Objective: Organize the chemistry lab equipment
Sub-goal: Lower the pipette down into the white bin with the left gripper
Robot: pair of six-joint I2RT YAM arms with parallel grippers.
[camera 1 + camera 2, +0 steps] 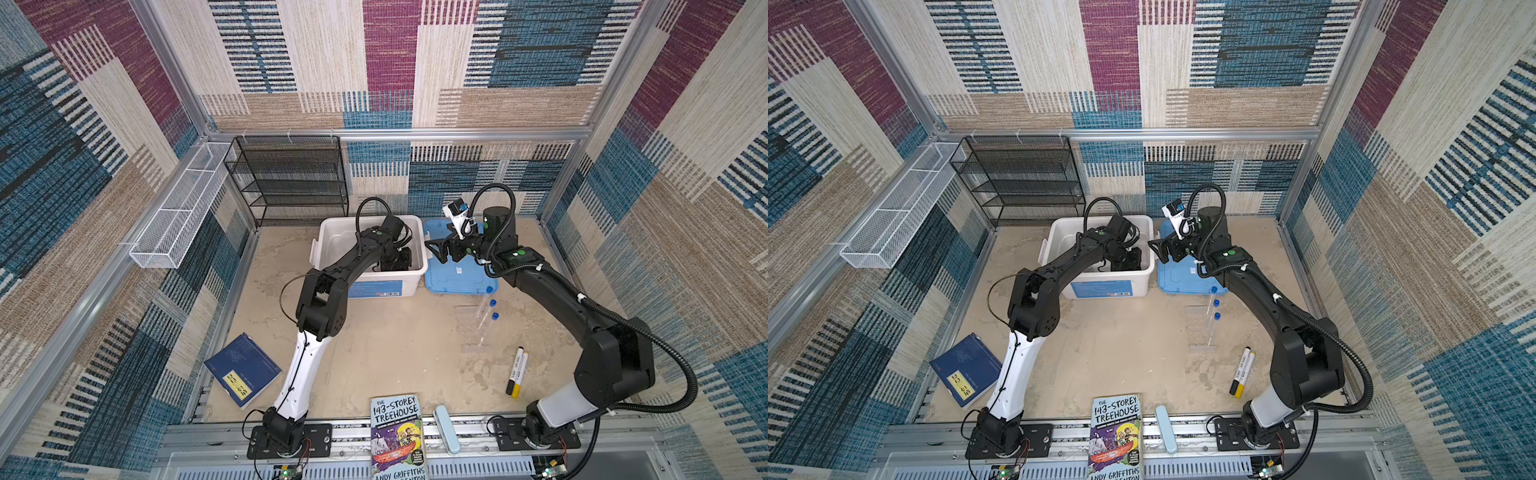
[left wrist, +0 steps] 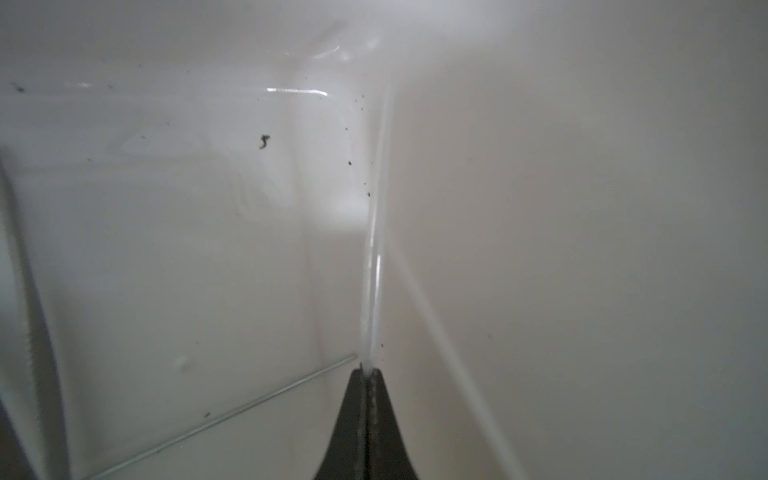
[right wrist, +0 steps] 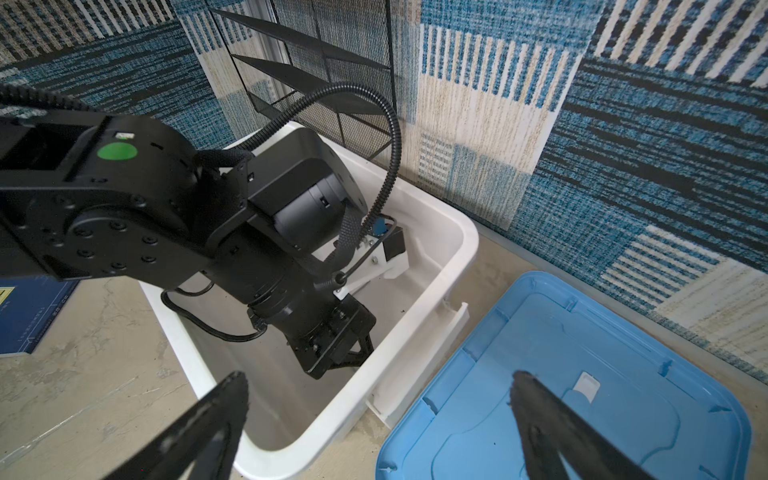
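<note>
Left wrist view looks along the inside of a white bin (image 2: 582, 208), where the left fingers (image 2: 368, 390) are pressed together, pinching the end of a thin glass stick (image 2: 376, 249). That stick runs away from the fingertips, close to the bin's side wall. A second thin stick (image 2: 232, 415) lies flat on the bin floor beside it.

In both top views the bin stands at the far middle of the desk (image 1: 395, 353), and the left arm reaches down into it. A blue lid (image 1: 457, 278) lies flat on the desk just to the right of the bin. The right fingers (image 3: 216, 415) are spread wide and grip nothing. They hover above the bin's right rim and the lid's left edge.

On the right half of the desk, just nearer than the lid, three blue-capped clear tubes (image 1: 493, 303) sit in a clear rack (image 1: 469, 328). Two markers (image 1: 517, 374), one black and one yellow, lie side by side nearer still. Two books (image 1: 243, 370) rest toward the near edge, one at the left and one in the middle.
</note>
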